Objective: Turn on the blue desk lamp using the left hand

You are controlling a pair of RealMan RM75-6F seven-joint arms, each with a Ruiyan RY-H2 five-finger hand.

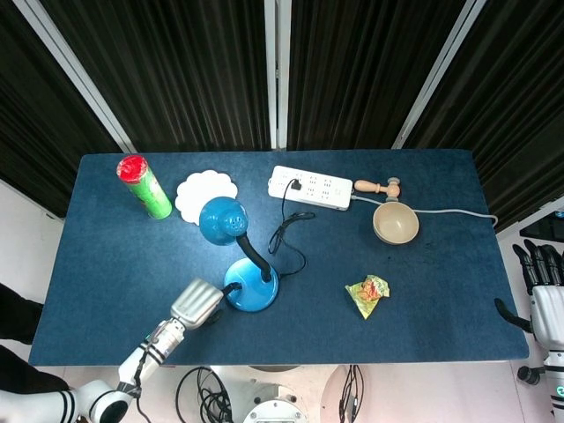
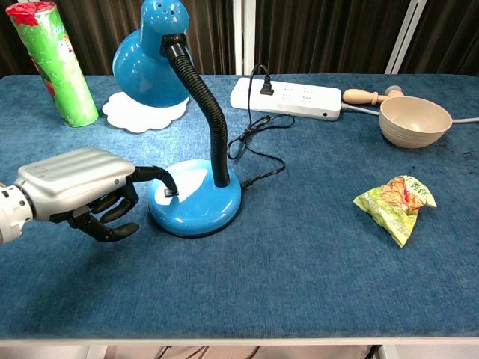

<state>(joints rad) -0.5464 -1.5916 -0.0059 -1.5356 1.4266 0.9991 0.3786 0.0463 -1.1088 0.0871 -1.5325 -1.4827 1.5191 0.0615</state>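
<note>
The head view looks steeply down from high above the whole tabletop (image 1: 441, 291); the chest view sits low and near, facing 12 o'clock. Both share the blue desk lamp (image 2: 196, 196).
</note>
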